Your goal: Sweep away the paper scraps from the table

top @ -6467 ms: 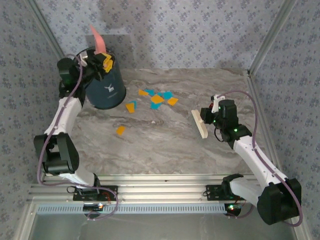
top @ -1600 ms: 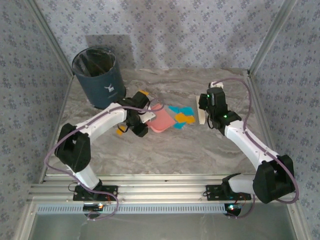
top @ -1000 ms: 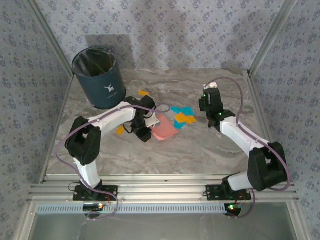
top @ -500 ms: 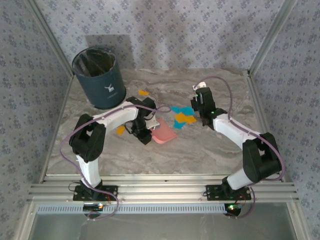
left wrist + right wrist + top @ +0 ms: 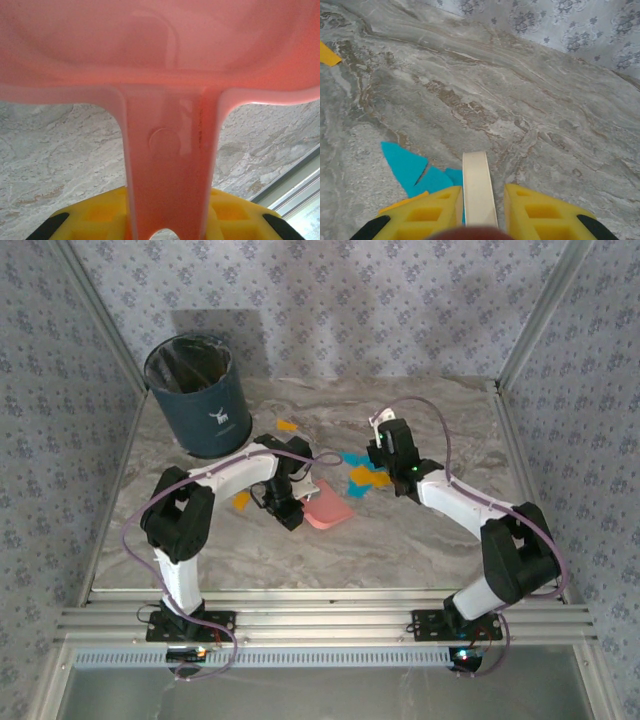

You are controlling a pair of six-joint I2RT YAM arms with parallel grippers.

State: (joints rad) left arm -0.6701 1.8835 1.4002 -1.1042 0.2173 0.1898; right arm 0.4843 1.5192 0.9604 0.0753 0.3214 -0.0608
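- Top external view: the paper scraps (image 5: 364,477) lie mostly as one orange and cyan cluster at the centre of the table (image 5: 300,560). One stray orange piece sits above it, toward the bin, and another to the left, beside the left arm.
- The right gripper (image 5: 386,460) stands just to the right of that cluster, and the pink dustpan (image 5: 327,512) lies just to its lower left. The cluster therefore sits between brush and pan, and I judge the coming sweep runs leftward and down the frame.
- The right arm is the nearer one to the scraps, while the left arm only holds the pan.
- Right wrist view: the right gripper (image 5: 480,210) is clamped narrowly on a cream brush (image 5: 478,182), seen edge-on with its long axis running up the frame. Cyan scraps (image 5: 409,166) lie at its lower left, touching or nearly touching the yellow fingers (image 5: 427,212).
- Left wrist view: the left gripper (image 5: 170,222) is closed tight around the dustpan's handle (image 5: 167,150). The pan's body (image 5: 165,45) spreads across the upper frame.
- The pan's pink surface looks bare from above, with no scraps on it.
- The dark blue bin (image 5: 215,425) stands at upper left, well apart from the cluster. Its lined inside is too dark to tell what it holds.
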